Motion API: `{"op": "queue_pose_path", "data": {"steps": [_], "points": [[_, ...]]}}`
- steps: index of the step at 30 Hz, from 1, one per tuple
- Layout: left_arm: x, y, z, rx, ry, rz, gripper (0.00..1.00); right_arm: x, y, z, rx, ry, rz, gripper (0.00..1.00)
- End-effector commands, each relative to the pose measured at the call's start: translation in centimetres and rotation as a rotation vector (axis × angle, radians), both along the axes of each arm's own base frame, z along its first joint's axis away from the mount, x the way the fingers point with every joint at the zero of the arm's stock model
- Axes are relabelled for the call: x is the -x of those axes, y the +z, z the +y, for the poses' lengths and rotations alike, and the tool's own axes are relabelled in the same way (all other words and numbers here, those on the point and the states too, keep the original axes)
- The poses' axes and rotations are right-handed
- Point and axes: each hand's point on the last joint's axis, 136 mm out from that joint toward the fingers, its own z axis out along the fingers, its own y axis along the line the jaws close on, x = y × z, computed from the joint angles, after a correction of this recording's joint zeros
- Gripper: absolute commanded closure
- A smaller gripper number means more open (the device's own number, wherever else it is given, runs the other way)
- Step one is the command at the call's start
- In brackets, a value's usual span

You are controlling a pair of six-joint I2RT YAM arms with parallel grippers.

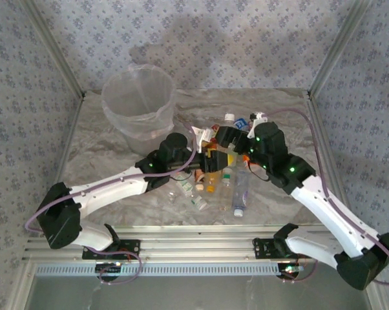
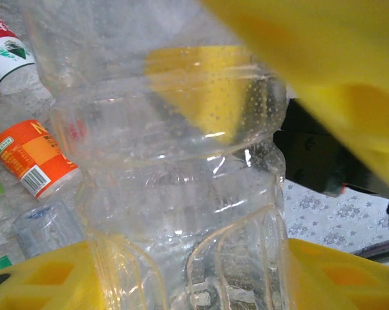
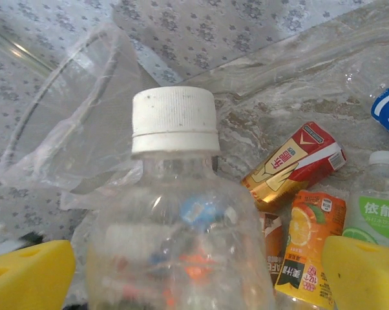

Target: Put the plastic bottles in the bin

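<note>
A clear bottle (image 2: 181, 194) stands between the yellow fingers (image 2: 39, 284) of my left gripper (image 2: 198, 274), which is shut on its ribbed lower body. My right gripper (image 3: 194, 258) straddles a clear white-capped bottle (image 3: 175, 219), likely the same one; its left finger (image 3: 26, 278) is just clear of the bottle, and a wider gap separates the right finger from it. The two grippers, left (image 1: 210, 161) and right (image 1: 228, 137), meet above the pile of bottles (image 1: 223, 184) at mid-table. The bin (image 1: 139, 97) stands at the back left, and its bin liner (image 3: 72, 123) shows behind the cap.
A red-and-gold drink carton (image 3: 294, 161) and an orange juice carton (image 3: 307, 252) lie by a green-labelled bottle (image 3: 382, 213). Red-labelled (image 2: 4, 48) and orange-labelled (image 2: 33, 158) bottles lie to the left. Metal frame posts (image 1: 59, 58) flank the table.
</note>
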Motion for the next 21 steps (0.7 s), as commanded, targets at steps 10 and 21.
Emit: {"op": "queue_pose_path", "data": {"steps": [10, 21], "points": [[-2.2, 2.8, 5.1, -0.109, 0.078, -0.082, 0.52, 6.1, 2.5, -1.0, 0.066, 0.271, -0.163, 0.00], [-6.6, 7.1, 12.9, -0.373, 0.218, -0.231, 0.52, 7.3, 3.7, -0.9, 0.091, 0.325, -0.216, 0.00]]}}
